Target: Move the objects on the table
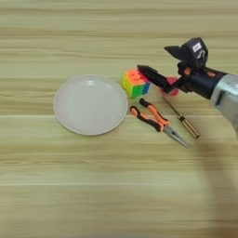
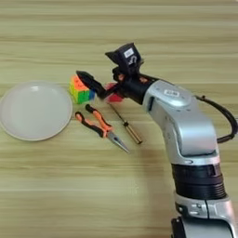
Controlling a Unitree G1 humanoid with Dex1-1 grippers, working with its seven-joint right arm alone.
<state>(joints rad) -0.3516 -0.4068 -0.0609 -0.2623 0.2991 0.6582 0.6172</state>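
Forearm (image 2: 186,125), silver, entering from bottom right, nearest the lens; one only.

End effector (image 2: 100,69): two black fingers, spread wide apart, holding nothing. Lower finger (image 1: 153,76) stretched out just right of the puzzle cube; upper finger (image 1: 174,50) raised behind it. Hovering over the red cube, contact not discernible.

Red cube (image 1: 172,89): one. Small, plain, mostly hidden under the end effector. Probably light and rigid; flat opposite faces the likely hold.

Puzzle cube (image 1: 135,83): one, multicoloured, just left of the lower finger, just right of the plate. Likely light, hard plastic, smooth-sided and possibly slippery; flat opposing faces best, square on.

Screwdriver (image 1: 182,117): one. Thin shaft, amber handle, lying diagonally below the red cube. Light, stiff, prone to roll; handle the thicker grip.

Pliers (image 1: 158,122): one pair, orange-and-black handles toward the plate, nose pointing lower right, beside the screwdriver. Probably heaviest item; stiff steel, handles may swing; hold near the joint.

Plate (image 1: 65,90): one, round, pale grey, nothing on it, left of everything.

Table (image 1: 116,195): one, light wood grain, carrying all.
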